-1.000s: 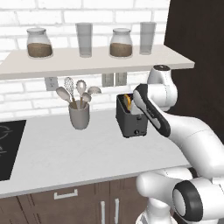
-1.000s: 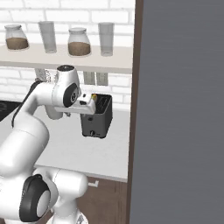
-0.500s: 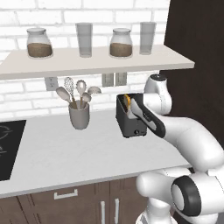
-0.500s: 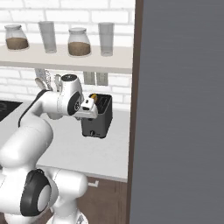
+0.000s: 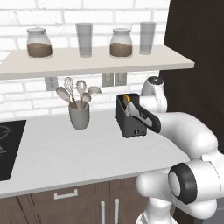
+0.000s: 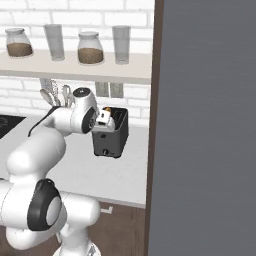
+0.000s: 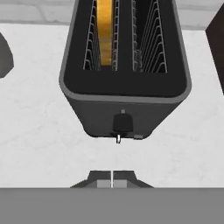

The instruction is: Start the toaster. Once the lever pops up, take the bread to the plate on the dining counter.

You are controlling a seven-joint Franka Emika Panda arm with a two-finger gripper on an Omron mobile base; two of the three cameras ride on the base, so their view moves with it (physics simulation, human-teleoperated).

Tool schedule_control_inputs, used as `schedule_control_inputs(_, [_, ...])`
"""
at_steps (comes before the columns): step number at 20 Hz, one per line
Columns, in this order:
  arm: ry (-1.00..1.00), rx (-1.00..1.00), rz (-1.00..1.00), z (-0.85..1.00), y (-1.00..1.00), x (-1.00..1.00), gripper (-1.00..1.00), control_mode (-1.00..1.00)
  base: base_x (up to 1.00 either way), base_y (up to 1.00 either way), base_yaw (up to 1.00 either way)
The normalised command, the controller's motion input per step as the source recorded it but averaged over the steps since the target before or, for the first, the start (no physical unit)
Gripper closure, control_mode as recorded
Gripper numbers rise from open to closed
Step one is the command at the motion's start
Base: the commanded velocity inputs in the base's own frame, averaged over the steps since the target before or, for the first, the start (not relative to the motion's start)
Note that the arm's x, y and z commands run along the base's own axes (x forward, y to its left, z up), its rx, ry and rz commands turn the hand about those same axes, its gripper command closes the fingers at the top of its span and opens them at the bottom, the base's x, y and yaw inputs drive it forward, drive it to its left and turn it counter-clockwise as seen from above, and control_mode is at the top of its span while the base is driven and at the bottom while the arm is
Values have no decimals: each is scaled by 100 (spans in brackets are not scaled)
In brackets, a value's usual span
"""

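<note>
The dark grey toaster (image 5: 131, 125) (image 6: 111, 140) (image 7: 124, 96) stands on the white worktop beside the tall dark cabinet. The bread (image 7: 105, 30) (image 5: 126, 99) sits upright in one slot, its orange-brown crust showing above the rim. The lever (image 7: 123, 122) is a small dark tab on the toaster's narrow front face. My gripper (image 7: 112, 183) (image 6: 106, 120) hovers over the toaster's front end, above and just in front of the lever. Its fingertips are pressed together with nothing between them. The plate and the dining counter are out of view.
A grey utensil cup (image 5: 79, 116) stands left of the toaster. Above runs a shelf (image 5: 92, 61) with jars and glasses. A black cooktop (image 5: 8, 148) lies at the far left. The tall dark cabinet (image 5: 197, 65) (image 6: 205, 125) walls off the right side.
The gripper went from open to shut. The hand dropped lower and a little left, closer to the toaster's front end. The toaster and bread have not moved.
</note>
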Motion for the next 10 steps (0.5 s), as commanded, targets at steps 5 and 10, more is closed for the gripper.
schedule_control_inputs(5, [-2,0,0,-3,-12,27,100,-100,0,0,0])
schedule_control_inputs(10, [-4,0,0,-10,-1,22,100,-100,0,0,0])
